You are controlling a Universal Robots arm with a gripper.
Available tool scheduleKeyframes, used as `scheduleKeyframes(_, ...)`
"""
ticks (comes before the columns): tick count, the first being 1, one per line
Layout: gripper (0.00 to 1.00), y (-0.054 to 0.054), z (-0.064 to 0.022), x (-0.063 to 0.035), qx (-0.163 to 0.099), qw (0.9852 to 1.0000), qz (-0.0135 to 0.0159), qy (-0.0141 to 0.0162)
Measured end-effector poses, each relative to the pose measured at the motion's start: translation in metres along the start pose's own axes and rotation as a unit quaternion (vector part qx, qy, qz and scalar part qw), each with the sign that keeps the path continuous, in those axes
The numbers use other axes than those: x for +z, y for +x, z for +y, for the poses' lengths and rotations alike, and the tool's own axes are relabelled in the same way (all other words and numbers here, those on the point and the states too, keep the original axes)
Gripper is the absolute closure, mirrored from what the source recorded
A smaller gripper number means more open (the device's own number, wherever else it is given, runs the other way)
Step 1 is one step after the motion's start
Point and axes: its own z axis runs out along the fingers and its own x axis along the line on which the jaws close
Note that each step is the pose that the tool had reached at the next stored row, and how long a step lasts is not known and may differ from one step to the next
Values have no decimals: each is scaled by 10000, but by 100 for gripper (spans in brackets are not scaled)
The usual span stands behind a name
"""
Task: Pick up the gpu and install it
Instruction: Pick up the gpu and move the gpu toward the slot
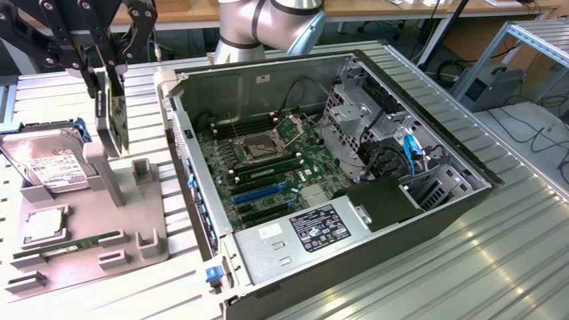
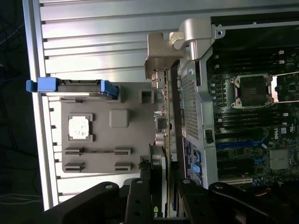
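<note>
Bright even light; glare on ribbed metal table (image 1: pixel 498 267); soft shadows inside computer case (image 1: pixel 240 83); wrist view dimmer.

The gripper (image 1: pixel 106 73) is matt black, and so is the gpu (image 1: pixel 114 123). Its bracket (image 2: pixel 161 56) shines silver. In the exterior view, at nine o'clock from the black-skinned case (image 1: pixel 418 233), the tray (image 1: pixel 133 220) is plain grey. On it are a green RAM stick (image 1: pixel 76 242) and a silver hard drive (image 1: pixel 44 167), white-labelled and blue-railed. The motherboard (image 1: pixel 266 167) is green with blue slots. The table (image 1: pixel 498 260) is ribbed silver.
</note>
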Motion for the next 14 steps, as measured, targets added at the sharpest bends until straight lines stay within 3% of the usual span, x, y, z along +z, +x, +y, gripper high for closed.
scheduleKeyframes(14, 73, -95, -30, 3, 0, 10000, 0, 0)
